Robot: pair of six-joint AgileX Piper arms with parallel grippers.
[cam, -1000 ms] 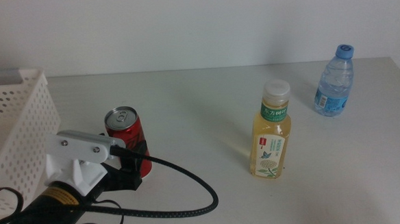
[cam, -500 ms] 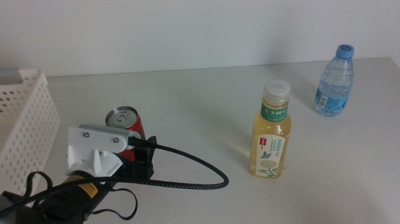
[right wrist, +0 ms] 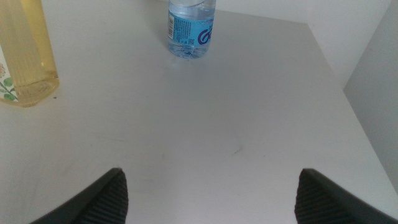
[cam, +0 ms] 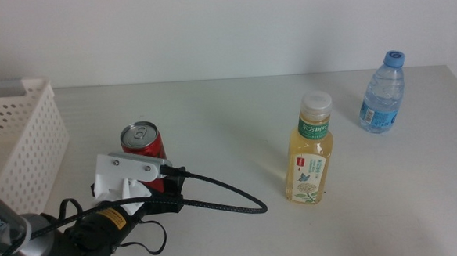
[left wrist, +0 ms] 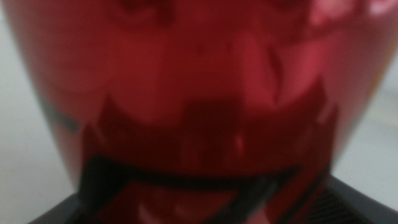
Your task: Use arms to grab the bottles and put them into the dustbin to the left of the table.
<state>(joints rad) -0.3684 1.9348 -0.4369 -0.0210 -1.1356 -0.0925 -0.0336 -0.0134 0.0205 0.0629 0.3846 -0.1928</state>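
Reaching in from the near left side of the table [cam: 235,112], I am bringing my left gripper [cam: 163,188] up against the red can [cam: 142,144], which is standing upright just beside the white basket [cam: 18,147]. I cannot tell whether the jaws are closed on it, since the can is filling my left wrist view. I judge step 1 of 3 is in hand: next I need a firm squeeze, then a lift. My right gripper [right wrist: 211,186] is waiting with jaws wide, facing the tea bottle [cam: 310,151] and water bottle [cam: 383,92].
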